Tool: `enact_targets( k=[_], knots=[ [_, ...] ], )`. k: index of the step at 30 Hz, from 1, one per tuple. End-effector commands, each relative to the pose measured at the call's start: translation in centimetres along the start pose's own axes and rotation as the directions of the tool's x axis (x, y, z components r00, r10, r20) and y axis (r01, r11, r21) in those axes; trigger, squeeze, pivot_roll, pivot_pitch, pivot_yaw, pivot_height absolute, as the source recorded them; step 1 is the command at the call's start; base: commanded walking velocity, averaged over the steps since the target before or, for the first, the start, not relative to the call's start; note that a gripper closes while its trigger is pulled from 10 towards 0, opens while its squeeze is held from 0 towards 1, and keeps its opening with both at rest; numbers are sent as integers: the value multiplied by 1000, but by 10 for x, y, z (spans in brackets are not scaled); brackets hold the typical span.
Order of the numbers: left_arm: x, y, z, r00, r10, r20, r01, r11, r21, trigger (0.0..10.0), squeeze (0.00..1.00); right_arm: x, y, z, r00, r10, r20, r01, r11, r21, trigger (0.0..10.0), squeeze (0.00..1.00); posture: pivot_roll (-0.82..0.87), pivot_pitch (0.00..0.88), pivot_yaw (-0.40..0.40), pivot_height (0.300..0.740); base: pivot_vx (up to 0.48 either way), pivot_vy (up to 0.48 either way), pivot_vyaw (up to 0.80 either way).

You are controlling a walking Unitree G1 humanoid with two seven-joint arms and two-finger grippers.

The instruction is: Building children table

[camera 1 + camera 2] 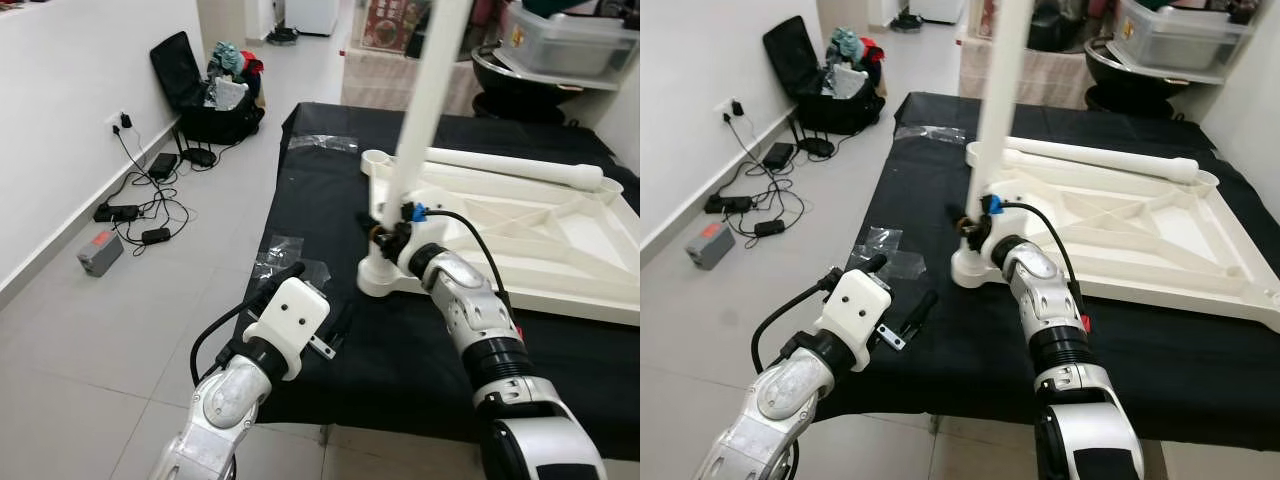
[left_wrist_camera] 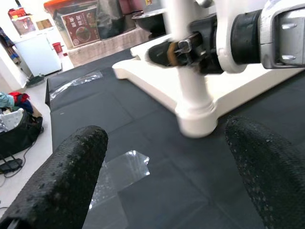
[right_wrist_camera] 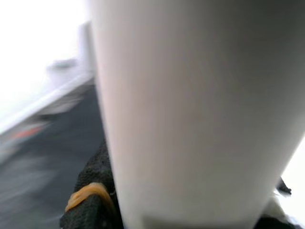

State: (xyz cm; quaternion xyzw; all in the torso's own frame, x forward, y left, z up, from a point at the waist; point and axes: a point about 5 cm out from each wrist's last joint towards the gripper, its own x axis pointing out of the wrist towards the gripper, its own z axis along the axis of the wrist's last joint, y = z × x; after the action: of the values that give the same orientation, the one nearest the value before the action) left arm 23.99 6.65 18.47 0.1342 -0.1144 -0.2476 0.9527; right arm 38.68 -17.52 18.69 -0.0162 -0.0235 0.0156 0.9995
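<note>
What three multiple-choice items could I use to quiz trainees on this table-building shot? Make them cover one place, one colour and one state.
1. Where does the upright leg stand?
A. In the tabletop's near-left corner socket
B. Flat on the floor
C. Inside the suitcase

2. What colour is the cloth under the tabletop?
A. Red
B. Black
C. White

3. What is the right gripper doing?
A. Hanging idle
B. Holding a plastic bag
C. Gripping the leg near its base

Answers:
1. A: the leg rises from the socket at the corner of the upturned tabletop nearest the robot's left.
2. B: black cloth shows all round the white tabletop.
3. C: its fingers close round the leg just above the socket, while the left gripper hovers open over the cloth.
</note>
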Motion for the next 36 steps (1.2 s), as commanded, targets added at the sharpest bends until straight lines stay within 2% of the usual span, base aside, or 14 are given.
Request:
enact_targets(
  k=[1, 4, 6, 10, 11, 13, 14, 20, 21, 22, 25, 31, 34, 36],
  knots=[
    [-1, -1, -7, 1000, -7, -24, 7, 1000, 14, 10000, 0, -6, -24, -2, 980, -199, 4, 198, 976, -86, 0, 0, 105, 89, -64, 740, 0, 0, 0],
    [-1, -2, -7, 1000, -8, -26, 8, 1000, 13, 10000, 0, -10, -23, -7, 960, -281, -18, 279, 959, -54, 0, 0, 102, 88, -64, 740, 0, 0, 0],
    [-1, -3, -7, 1000, -11, -25, 11, 1000, 13, 10000, 0, -19, -22, -13, 902, -430, -45, 430, 903, -10, 0, 0, 104, 87, -64, 740, 0, 0, 0],
    [-2, -2, -7, 1000, -10, -26, 10, 1000, 14, 10000, 0, -22, -5, -19, 890, -444, -103, 450, 892, 46, 0, 0, 108, 86, -68, 740, 0, 0, 0],
    [-2, -1, -7, 1000, -9, -26, 9, 1000, 15, 10000, 0, -21, 3, -19, 901, -421, -109, 430, 900, 74, 10000, 0, 106, 87, -67, 740, 0, 0, 0],
    [-2, -1, -7, 1000, -9, -26, 9, 1000, 16, 10000, 0, -20, 9, -13, 905, -420, -72, 426, 895, 132, 10000, 0, 108, 85, -68, 740, 0, 0, 0],
    [-2, -2, -7, 1000, -9, -25, 9, 1000, 16, 10000, 0, -19, 12, -8, 916, -400, -34, 400, 902, 163, 10000, 1000, 106, 87, -69, 740, 0, 0, 0],
    [-1, -1, -7, 1000, -7, -21, 7, 1000, 10, 10000, 0, -14, 14, 5, 939, -341, 50, 324, 924, 203, 10000, 1000, 105, 93, -69, 740, 0, 0, 0],
    [-1, -2, -6, 1000, -5, -18, 5, 1000, 7, 10000, 0, -10, 12, 13, 958, -278, 76, 251, 935, 251, 10000, 0, 106, 93, -70, 740, 0, 0, 0],
    [-1, -2, -6, 1000, -6, -18, 6, 1000, 7, 10000, 0, -7, 15, 25, 981, -132, 141, 81, 944, 320, 10000, 0, 106, 95, -71, 740, 0, 0, 0],
    [-1, -2, -6, 1000, -7, -18, 7, 1000, 7, 10000, 0, -6, 15, 28, 983, -91, 159, 34, 944, 330, 10000, 0, 106, 95, -71, 740, 0, 0, 0],
    [-1, -1, -6, 1000, -4, -15, 4, 1000, 4, 10000, 0, -5, 19, 30, 963, 180, 200, -248, 883, 399, 10000, 0, 105, 98, -69, 740, 0, 0, 0],
    [-1, -1, -5, 1000, -3, -13, 3, 1000, 1, 10000, 0, -8, 21, 27, 920, 332, 207, -390, 821, 416, 10000, 0, 104, 98, -70, 740, 0, 0, 0],
    [-1, -2, -5, 1000, -4, -12, 4, 1000, 2, 10000, 0, -22, 26, 18, 785, 582, 213, -616, 698, 365, 10000, 0, 108, 102, -72, 740, 0, 0, 0]
  ],
)
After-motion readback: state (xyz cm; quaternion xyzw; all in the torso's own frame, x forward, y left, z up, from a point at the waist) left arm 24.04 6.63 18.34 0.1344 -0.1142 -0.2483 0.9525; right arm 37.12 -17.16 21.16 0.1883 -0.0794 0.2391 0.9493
